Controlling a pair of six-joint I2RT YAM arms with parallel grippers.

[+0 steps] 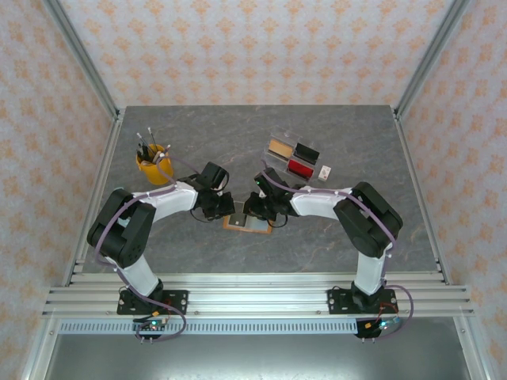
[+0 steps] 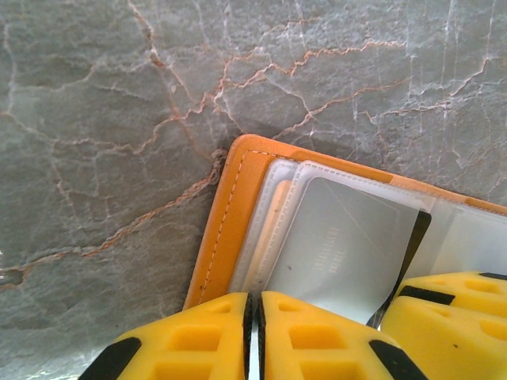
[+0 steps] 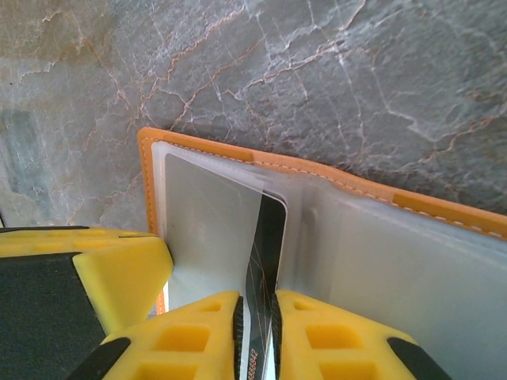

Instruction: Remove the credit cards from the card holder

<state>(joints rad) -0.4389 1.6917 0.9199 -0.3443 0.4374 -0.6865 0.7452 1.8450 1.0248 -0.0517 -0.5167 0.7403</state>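
Note:
The orange card holder (image 1: 247,223) lies open on the grey marble table between my two grippers. Its orange edge (image 2: 226,229) frames clear plastic sleeves (image 2: 341,245). In the left wrist view my left gripper (image 2: 255,299) is closing on the thin edge of a clear sleeve leaf. In the right wrist view my right gripper (image 3: 257,297) is part open over a black credit card (image 3: 265,245) with printed digits, which stands partly out of its sleeve beside the holder's rim (image 3: 380,194). From above, the left gripper (image 1: 224,207) and right gripper (image 1: 257,210) meet over the holder.
A yellow cup of tools (image 1: 152,165) stands at the back left. A clear tray (image 1: 295,158) with tan, black and red pieces sits at the back right, a small white item (image 1: 325,171) beside it. Metal frame posts bound the table.

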